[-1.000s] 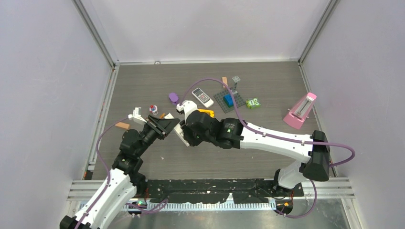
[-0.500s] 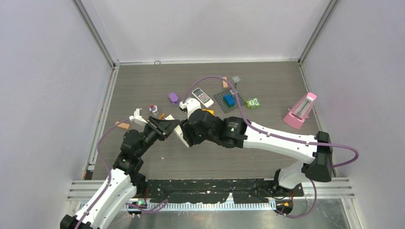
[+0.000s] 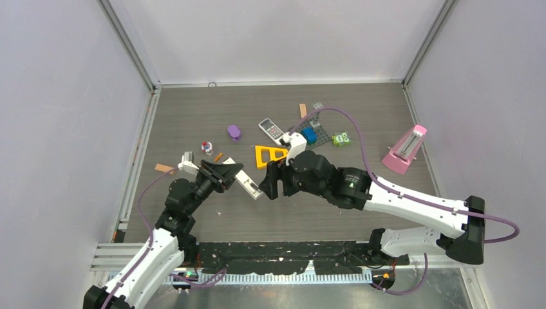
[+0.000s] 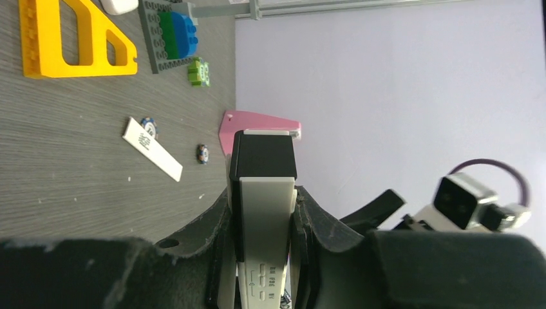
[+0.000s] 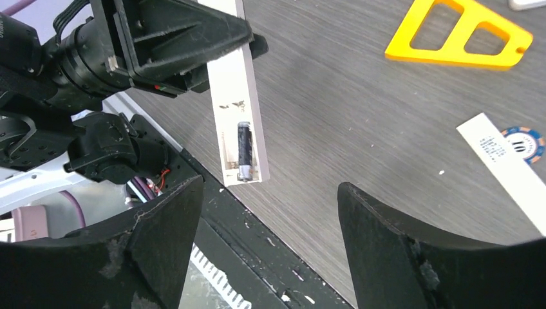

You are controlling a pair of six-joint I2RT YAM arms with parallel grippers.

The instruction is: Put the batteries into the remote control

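Left gripper [image 3: 223,173] clamps the remote [image 5: 234,90], battery [image 5: 244,144] seemingly seated, right gripper [image 5: 267,190] apart.

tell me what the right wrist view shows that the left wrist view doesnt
Only the right wrist view: the open back of the remote, with one dark battery seated in the bay.

Only the left wrist view: the pink metronome, the grey brick plate carrying blue and green bricks, and the remote's black end.

Both views: the remote clamped in the left arm's jaws, the yellow triangle and the white strip.
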